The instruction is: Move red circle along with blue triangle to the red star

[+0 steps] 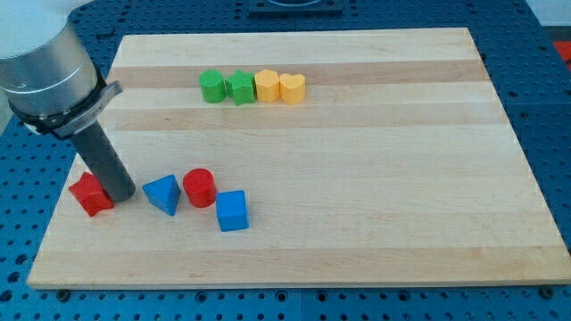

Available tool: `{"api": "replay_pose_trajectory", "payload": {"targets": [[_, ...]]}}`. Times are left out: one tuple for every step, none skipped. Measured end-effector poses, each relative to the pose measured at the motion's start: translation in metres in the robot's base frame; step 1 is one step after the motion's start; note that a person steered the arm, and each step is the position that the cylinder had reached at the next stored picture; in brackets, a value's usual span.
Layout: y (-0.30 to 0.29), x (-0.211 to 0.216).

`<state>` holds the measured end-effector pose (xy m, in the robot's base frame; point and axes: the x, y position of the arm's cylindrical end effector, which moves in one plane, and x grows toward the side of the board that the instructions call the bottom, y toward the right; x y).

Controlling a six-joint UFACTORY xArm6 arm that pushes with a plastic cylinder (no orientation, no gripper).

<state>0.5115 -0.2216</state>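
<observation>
Red star (pixel 90 194) touching my tip (pixel 119 193); no writing.

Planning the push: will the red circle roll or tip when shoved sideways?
Probably neither: the red circle stands on its flat end, squat, so it should slide. Its round side may slip off my tip. It doesn't touch the blue triangle, so they wouldn't move together at first.

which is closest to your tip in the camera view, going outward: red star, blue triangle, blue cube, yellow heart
From my tip:
1. red star, touching on the view's left
2. blue triangle, just right
3. blue cube, farther right
4. yellow heart, toward the view's top right
</observation>
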Motion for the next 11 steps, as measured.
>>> {"api": "replay_pose_trajectory", "payload": {"targets": [[0.000, -0.008], [-0.002, -0.012], [0.020, -0.038], [0.050, -0.055], [0.099, -0.061], [0.125, -0.054], [0.132, -0.044], [0.132, -0.030], [0.132, -0.019], [0.132, -0.012], [0.132, -0.012]]}}
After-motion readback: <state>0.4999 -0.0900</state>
